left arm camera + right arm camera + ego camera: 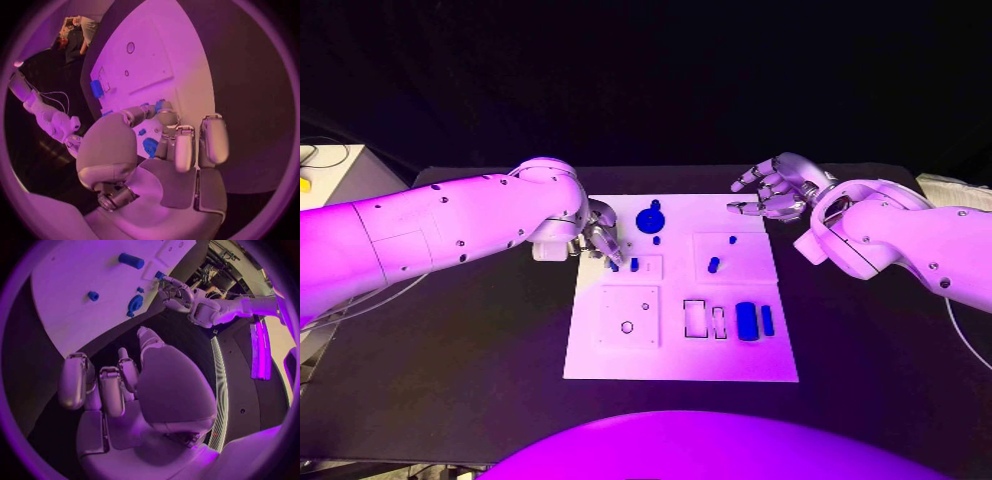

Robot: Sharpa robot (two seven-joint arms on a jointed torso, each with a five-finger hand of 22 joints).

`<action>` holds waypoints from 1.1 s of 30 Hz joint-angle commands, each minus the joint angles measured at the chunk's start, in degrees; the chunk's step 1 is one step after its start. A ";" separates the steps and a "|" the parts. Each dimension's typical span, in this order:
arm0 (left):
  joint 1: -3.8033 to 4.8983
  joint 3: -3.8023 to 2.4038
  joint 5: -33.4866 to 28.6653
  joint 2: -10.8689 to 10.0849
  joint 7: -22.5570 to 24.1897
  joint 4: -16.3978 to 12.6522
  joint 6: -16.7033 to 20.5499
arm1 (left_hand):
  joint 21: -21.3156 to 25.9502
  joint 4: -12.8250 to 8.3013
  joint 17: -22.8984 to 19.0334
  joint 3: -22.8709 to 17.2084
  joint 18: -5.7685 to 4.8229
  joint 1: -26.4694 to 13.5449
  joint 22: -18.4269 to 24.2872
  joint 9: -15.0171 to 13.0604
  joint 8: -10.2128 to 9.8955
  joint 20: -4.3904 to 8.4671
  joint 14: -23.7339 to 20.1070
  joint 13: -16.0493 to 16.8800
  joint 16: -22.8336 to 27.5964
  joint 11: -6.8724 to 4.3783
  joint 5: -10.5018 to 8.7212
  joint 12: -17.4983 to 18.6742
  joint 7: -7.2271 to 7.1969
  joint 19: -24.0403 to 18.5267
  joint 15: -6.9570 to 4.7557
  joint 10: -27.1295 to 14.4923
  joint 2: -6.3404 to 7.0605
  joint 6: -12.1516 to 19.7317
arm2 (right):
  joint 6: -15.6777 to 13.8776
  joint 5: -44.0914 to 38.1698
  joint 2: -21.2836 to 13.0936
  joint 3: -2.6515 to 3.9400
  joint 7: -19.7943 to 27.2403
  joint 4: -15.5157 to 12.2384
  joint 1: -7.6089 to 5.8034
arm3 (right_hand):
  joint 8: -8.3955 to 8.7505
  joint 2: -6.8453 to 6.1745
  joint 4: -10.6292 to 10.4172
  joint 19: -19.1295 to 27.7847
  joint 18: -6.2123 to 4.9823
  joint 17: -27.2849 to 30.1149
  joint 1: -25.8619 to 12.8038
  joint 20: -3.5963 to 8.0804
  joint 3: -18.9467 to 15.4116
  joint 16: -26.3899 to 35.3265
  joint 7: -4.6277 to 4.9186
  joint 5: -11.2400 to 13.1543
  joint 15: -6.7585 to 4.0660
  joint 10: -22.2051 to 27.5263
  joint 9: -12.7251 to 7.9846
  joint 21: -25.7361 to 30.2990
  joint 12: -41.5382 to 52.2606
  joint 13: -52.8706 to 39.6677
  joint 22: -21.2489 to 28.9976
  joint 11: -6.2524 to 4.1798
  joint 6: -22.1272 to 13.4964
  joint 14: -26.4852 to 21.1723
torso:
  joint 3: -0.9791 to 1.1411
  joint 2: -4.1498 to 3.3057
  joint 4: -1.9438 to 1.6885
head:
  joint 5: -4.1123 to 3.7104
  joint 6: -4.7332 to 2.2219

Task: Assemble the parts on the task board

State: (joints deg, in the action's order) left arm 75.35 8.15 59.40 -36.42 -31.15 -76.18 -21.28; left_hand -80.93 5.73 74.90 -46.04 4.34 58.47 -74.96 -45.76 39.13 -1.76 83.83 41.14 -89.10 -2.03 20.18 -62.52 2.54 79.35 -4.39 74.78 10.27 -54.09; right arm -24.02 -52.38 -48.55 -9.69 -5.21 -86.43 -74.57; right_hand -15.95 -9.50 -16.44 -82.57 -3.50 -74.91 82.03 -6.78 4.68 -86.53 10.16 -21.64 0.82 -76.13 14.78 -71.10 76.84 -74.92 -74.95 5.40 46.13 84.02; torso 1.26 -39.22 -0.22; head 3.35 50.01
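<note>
Nearest the bottom of the head view, the white task board (678, 345) lies in the middle of the black worktop (459, 350). Its lower half carries a square recessed panel (629, 315) at the left and, to the right of that, two narrow rectangular slots (695, 318), a thick blue cylinder (746, 320) lying on its side and a thin blue peg (767, 320) just beside it. Further up the board, toward the centre of the frame, a small blue peg (633, 265) stands at the left and another small blue piece (714, 265) sits on the raised square at the right. Above them, near the board's top edge, is a round blue disc part (651, 219).

At the board's upper left edge the left hand (599, 238) reaches onto the plate; in the left wrist view its fingers (182, 145) are curled downward with their tips close to a small blue piece (160, 105), and I cannot tell whether they clamp it. In the upper right of the frame the right hand (773, 190) hovers off the board's top right corner, fingers (75, 380) apart and holding nothing.
</note>
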 commanded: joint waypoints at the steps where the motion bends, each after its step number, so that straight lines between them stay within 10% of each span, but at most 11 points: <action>1: -0.43 0.25 0.02 0.32 0.48 -0.31 0.14 | -0.44 -8.40 14.14 -8.08 -0.61 0.08 -0.45 0.01 0.43 0.00 5.90 0.17 -0.40 0.06 -0.33 -0.24 -0.35 0.55 -0.43 0.54 -0.69 -0.23 | 0.78 -0.21 0.00 0.00 0.66 -0.08 0.03 | -0.33 -0.02 -0.11 0.04 -0.65 -7.82 -0.35 0.27 0.38 0.27 0.02 -0.26 -0.04 0.11 -0.06 0.12 0.21 -1.13 -2.26 -0.14 -0.41 3.77 | -0.02 0.03 -0.01 | -0.03 -0.01; 33: -0.43 0.35 3.02 -0.87 0.27 -0.74 -0.46 | -1.08 -9.33 14.78 -8.94 -0.86 0.32 -1.48 0.77 0.58 0.30 6.08 -0.06 -0.74 -0.29 0.22 0.08 -0.67 1.32 -0.73 0.90 -1.67 -0.72 | 0.76 -0.21 -0.02 0.00 0.68 0.01 0.05 | -0.33 -0.02 -0.11 0.04 -0.65 -7.82 -0.35 0.27 0.38 0.27 0.02 -0.26 -0.04 0.11 -0.06 0.12 0.21 -1.13 -2.26 -0.14 -0.41 3.77 | -0.12 0.01 -0.05 | 0.02 -0.01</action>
State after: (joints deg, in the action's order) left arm 75.25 8.24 61.30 -37.21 -30.57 -76.93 -21.18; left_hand -81.64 5.72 74.90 -46.05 4.33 58.18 -74.94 -44.85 39.51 -1.65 84.05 41.07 -89.53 -2.13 20.20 -62.79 2.56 80.27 -4.61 75.27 9.96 -54.13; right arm -24.01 -52.38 -48.59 -9.69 -5.18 -86.37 -74.56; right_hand -15.95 -9.50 -16.44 -82.57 -3.50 -74.91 82.03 -6.78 4.68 -86.53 10.16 -21.64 0.82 -76.13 14.78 -71.11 76.84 -74.91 -74.92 5.40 46.13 84.02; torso 1.14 -39.19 -0.26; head 3.35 50.01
